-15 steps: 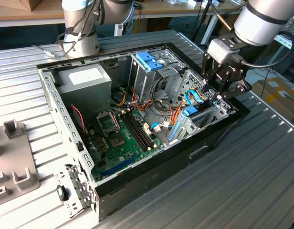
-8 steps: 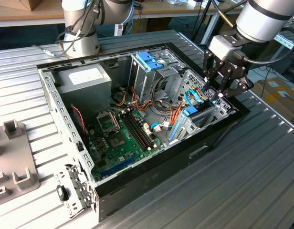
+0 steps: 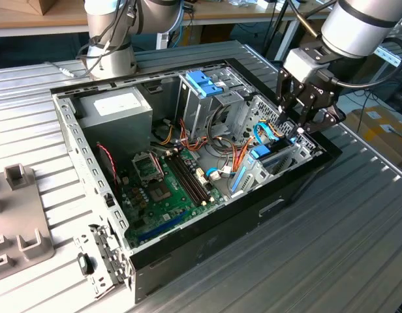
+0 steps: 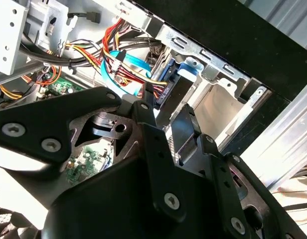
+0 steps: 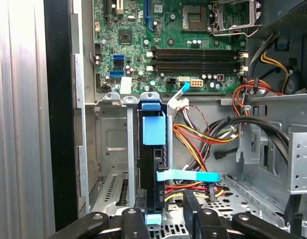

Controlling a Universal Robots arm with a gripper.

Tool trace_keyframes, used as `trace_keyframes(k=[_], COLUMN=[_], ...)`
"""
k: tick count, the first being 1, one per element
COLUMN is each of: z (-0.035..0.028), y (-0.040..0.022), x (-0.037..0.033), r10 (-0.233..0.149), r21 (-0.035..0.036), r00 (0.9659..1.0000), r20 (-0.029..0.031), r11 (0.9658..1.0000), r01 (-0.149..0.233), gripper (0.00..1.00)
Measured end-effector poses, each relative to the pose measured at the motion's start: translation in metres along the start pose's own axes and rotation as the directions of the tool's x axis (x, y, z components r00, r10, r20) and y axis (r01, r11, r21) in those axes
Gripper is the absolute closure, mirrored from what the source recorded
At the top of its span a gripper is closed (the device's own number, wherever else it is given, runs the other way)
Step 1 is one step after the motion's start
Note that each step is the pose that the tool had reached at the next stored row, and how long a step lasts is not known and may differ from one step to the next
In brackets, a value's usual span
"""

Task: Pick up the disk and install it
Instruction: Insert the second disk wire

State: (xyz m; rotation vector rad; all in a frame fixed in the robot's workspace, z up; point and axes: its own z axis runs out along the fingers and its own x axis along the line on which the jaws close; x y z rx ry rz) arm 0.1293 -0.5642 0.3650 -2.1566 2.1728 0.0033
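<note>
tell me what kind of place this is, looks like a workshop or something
Probably a robotics lab or test workshop. An opened desktop computer case lies on a ribbed metal table, with the arm's gripper hanging over its drive bay, where the disk stands. Wooden benches and loose cables run behind.

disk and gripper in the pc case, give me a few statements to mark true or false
1. The disk stands on edge in a bay inside the open computer case. True.
2. The gripper hangs over the power supply. False: in the exterior view it is at the drive bay on the case's right end, above the disk.
3. The case's side panel is fitted. False: the case is open, with the motherboard exposed.
4. A blue latch sits atop the grey drive cage. True.
</note>
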Motion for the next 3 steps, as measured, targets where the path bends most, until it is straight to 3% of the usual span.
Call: trace_keyframes(k=[3], z=[0.0000], y=[0.0002], x=[0.0000], r10=[0.000], r21=[0.0000], r00=[1.0000], r20=[0.0000], r11=[1.0000], r01=[0.000], gripper=[0.58])
